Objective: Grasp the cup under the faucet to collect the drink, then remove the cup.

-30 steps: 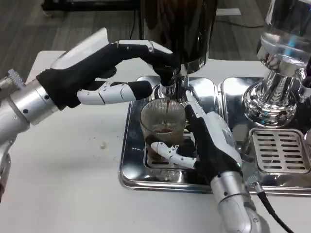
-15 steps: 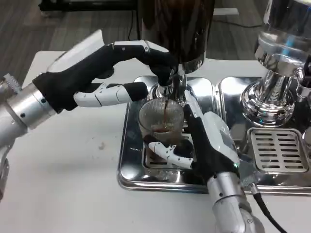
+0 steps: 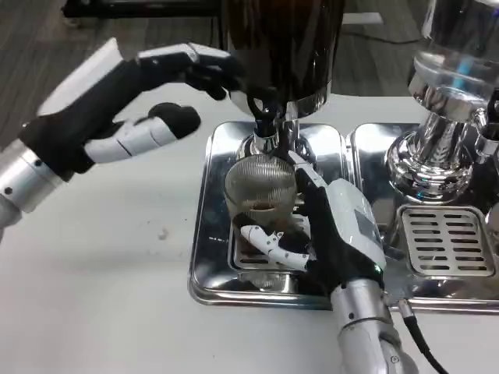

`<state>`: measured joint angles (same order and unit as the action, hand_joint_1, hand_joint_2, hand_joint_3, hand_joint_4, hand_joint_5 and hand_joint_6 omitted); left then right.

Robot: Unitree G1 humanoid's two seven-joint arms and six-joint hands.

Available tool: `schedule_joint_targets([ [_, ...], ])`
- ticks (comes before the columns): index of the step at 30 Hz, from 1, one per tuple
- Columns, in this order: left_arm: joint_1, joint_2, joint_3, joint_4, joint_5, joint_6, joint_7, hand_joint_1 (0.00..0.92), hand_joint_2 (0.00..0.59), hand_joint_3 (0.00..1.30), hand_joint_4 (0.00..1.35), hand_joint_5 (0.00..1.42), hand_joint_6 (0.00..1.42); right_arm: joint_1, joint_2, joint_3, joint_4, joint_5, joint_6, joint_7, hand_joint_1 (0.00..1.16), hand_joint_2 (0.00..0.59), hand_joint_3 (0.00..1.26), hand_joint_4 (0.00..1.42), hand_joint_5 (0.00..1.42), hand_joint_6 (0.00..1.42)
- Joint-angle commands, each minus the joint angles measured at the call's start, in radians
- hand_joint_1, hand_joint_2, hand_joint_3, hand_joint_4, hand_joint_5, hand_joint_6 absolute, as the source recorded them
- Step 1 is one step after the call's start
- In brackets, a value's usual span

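The cup [image 3: 261, 189], a ribbed clear glass, is held up above the grate of the steel drip tray [image 3: 212, 234], directly beneath the faucet [image 3: 269, 128] of the dark dispenser [image 3: 284, 47]. A little brown drink [image 3: 263, 207] lies in its bottom. No stream runs from the spout at this moment.

My right hand [image 3: 331, 234] is wrapped around the cup from the right side: the thumb crosses in front of the glass low down, touching its base, and the fingers [image 3: 308, 175] reach up along its far side. I am holding it, with the cup in the air above the grate.

My left hand [image 3: 129, 101] hangs above the white table [image 3: 101, 288] to the left of the tray, apart from the faucet. Its fingers are spread and slightly curved, the thumb below them, with nothing between them.

To the right sits a 2nd drip tray [image 3: 448, 249] with a slotted grate, and above it a chrome machine base [image 3: 437, 156]. A black cable [image 3: 425, 347] runs beside my right forearm toward the table's near edge.
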<state>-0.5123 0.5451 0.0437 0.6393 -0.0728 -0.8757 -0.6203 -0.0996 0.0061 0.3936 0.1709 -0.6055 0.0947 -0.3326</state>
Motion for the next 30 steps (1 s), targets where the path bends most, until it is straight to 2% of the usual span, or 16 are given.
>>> schedule_joint_targets([
  [1, 0.023, 0.005, 0.029, -0.007, -0.009, 0.021, 0.028, 0.000, 0.099, 0.35, 0.38, 0.42, 0.37, 0.009, 0.009, 0.002, 0.009, -0.005, -0.005, -0.022, 0.65, 0.195, 0.17, 0.18, 0.26, 0.42],
  [4, 0.031, 0.008, 0.038, -0.006, -0.005, 0.029, 0.038, 0.000, 0.099, 0.35, 0.38, 0.42, 0.37, 0.010, 0.009, 0.003, 0.007, -0.004, -0.004, -0.026, 0.65, 0.195, 0.22, 0.19, 0.27, 0.43],
  [15, 0.074, 0.008, 0.063, -0.008, 0.014, 0.061, 0.084, 0.000, 0.108, 0.35, 0.39, 0.43, 0.39, 0.020, 0.009, 0.007, 0.003, -0.011, -0.015, -0.061, 0.66, 0.208, 0.27, 0.24, 0.33, 0.47],
  [30, 0.105, 0.000, 0.039, -0.002, 0.028, 0.074, 0.090, 0.000, 0.110, 0.35, 0.40, 0.43, 0.40, 0.053, 0.000, 0.004, -0.027, -0.038, -0.044, -0.147, 0.67, 0.208, 0.30, 0.30, 0.40, 0.51],
])
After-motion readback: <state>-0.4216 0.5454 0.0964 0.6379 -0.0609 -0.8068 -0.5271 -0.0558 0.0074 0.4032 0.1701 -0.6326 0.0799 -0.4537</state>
